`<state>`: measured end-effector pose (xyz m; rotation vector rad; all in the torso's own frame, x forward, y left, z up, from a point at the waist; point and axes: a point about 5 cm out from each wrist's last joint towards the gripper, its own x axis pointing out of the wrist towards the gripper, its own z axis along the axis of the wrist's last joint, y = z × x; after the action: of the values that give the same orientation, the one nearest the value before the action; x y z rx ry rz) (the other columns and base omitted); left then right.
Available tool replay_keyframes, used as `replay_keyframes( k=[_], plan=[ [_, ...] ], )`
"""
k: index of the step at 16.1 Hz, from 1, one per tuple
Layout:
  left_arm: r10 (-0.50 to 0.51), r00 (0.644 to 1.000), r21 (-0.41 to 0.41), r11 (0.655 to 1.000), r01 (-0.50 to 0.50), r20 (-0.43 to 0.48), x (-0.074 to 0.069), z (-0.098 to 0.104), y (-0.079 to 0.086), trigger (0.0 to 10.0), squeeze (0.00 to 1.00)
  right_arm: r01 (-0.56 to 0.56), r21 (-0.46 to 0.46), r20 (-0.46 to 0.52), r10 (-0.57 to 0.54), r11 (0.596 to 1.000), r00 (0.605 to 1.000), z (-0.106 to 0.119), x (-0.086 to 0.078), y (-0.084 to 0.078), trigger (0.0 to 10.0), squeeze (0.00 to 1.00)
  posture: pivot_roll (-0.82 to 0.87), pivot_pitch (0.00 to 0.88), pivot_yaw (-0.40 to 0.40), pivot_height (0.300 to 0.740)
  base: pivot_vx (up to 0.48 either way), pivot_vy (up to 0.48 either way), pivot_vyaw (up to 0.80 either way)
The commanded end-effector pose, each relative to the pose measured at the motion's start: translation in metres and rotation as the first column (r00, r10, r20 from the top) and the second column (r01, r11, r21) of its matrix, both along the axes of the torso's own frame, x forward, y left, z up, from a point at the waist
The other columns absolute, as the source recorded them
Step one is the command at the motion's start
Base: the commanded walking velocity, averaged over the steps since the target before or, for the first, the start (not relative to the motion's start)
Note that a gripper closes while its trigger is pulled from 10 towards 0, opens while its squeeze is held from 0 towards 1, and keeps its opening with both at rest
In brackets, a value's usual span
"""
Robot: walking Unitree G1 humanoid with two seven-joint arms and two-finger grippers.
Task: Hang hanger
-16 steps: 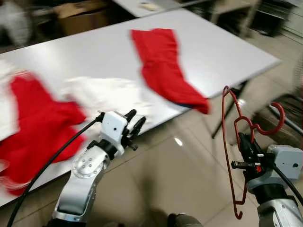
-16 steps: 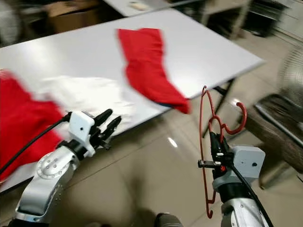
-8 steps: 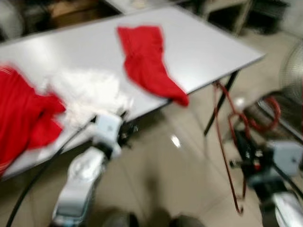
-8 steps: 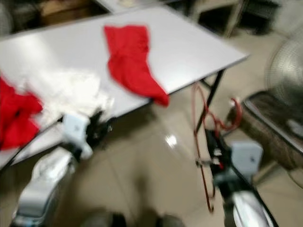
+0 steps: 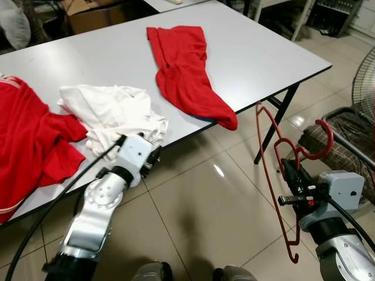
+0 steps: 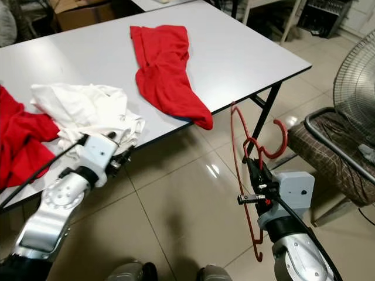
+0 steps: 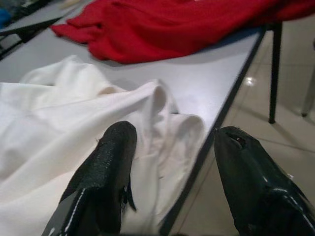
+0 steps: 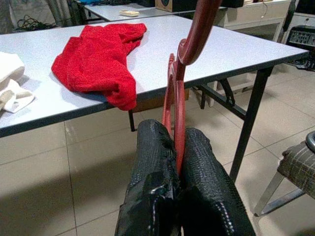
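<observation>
The red hanger (image 5: 281, 175) is kept upright, hook on top, clamped in the right gripper (image 5: 291, 171); left gripper (image 7: 172, 182), fingers apart, is held at the white cloth (image 5: 114, 114).

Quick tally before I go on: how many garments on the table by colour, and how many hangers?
Red garments: 2
White garments: 1
Red hangers: 1, held in the right gripper
Total: 4
</observation>
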<state>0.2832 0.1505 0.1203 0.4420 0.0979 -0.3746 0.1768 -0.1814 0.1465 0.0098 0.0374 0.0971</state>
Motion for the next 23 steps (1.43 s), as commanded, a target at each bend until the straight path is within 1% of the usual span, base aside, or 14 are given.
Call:
replay_keyframes(
  k=[1,3,4,5,6,7,8,11,18,19,21,22,23],
  plan=[
    [0.005,0.999,0.032,0.999,-0.004,-0.032,0.002,-0.005,0.002,10.0,0.0,-0.003,-0.01,0.005,0.003,1.0,1.0,0.0,0.001,-0.001,10.0,0.0,-0.13,0.095,0.053,0.74,0.0,0.0,0.0],
    [0.053,0.998,0.062,0.997,-0.052,-0.016,0.007,-0.004,0.007,10.0,0.0,-0.003,-0.012,0.007,0.003,1.0,1.0,0.0,0.002,-0.001,10.0,0.0,-0.13,0.087,0.054,0.74,0.0,0.0,0.0],
    [0.061,0.998,0.06,0.996,-0.06,-0.015,0.007,-0.004,0.009,6.4,0.0,-0.004,-0.012,0.009,0.004,1.0,1.0,0.0,0.003,0.0,10.0,0.0,-0.13,0.084,0.054,0.74,0.0,0.0,0.0],
    [0.084,0.996,0.045,0.996,-0.083,-0.021,0.008,-0.003,0.014,4.5,0.0,-0.006,-0.012,0.012,0.006,1.0,1.0,0.0,0.004,0.001,10.0,0.0,-0.13,0.081,0.055,0.74,0.0,0.0,0.0],
    [0.091,0.996,0.061,0.994,-0.089,-0.022,0.008,-0.003,0.017,2.8,0.0,-0.008,-0.013,0.013,0.008,1.0,1.0,0.0,0.004,0.001,10.0,0.0,-0.13,0.081,0.055,0.74,0.0,0.0,0.0],
    [0.103,0.994,0.072,0.992,-0.101,-0.022,0.008,-0.003,0.02,0.0,0.0,-0.009,-0.013,0.013,0.009,1.0,1.0,0.0,0.004,0.001,10.0,0.0,-0.13,0.081,0.055,0.74,0.0,0.0,0.0],
    [0.115,0.993,0.088,0.99,-0.112,-0.023,0.008,-0.004,0.024,0.0,0.0,-0.01,-0.013,0.012,0.011,1.0,1.0,0.0,0.004,0.001,10.0,0.0,-0.13,0.078,0.051,0.74,0.0,0.0,0.0],
    [0.117,0.993,0.099,0.988,-0.115,-0.022,0.009,-0.004,0.029,0.0,0.0,-0.015,-0.016,0.011,0.016,1.0,1.0,-0.001,0.004,0.001,10.0,0.0,-0.13,0.076,0.051,0.74,0.0,0.0,0.0],
    [0.112,0.993,0.093,0.99,-0.11,-0.018,0.012,-0.003,0.028,0.0,0.0,-0.026,-0.026,0.015,0.026,0.999,1.0,-0.001,0.008,0.002,10.0,0.0,-0.13,0.069,0.049,0.74,0.0,0.0,0.0],
    [0.112,0.994,0.079,0.991,-0.111,-0.014,0.014,-0.001,0.029,0.0,0.0,-0.027,-0.028,0.018,0.027,0.999,0.999,-0.001,0.009,0.001,10.0,0.0,-0.13,0.066,0.045,0.74,0.0,0.0,0.0],
    [0.114,0.993,0.009,0.993,-0.114,-0.012,0.023,0.011,0.032,0.0,0.0,-0.035,-0.031,0.028,0.036,0.999,0.999,0.0,0.01,0.001,10.0,0.0,-0.13,0.06,0.043,0.74,0.0,0.0,0.0],
    [0.111,0.994,-0.029,0.993,-0.111,-0.001,0.03,0.021,0.034,0.0,0.0,-0.066,-0.037,0.031,0.067,0.997,0.997,0.002,0.011,0.003,10.0,0.0,-0.13,0.057,0.044,0.74,0.0,0.0,0.0],
    [0.1,0.994,-0.061,0.993,-0.098,0.036,0.041,0.039,0.037,0.0,0.0,-0.151,-0.044,0.021,0.152,0.988,0.988,0.002,0.01,0.009,10.0,0.0,-0.12,0.055,0.045,0.74,0.0,0.0,0.0]
  ],
)
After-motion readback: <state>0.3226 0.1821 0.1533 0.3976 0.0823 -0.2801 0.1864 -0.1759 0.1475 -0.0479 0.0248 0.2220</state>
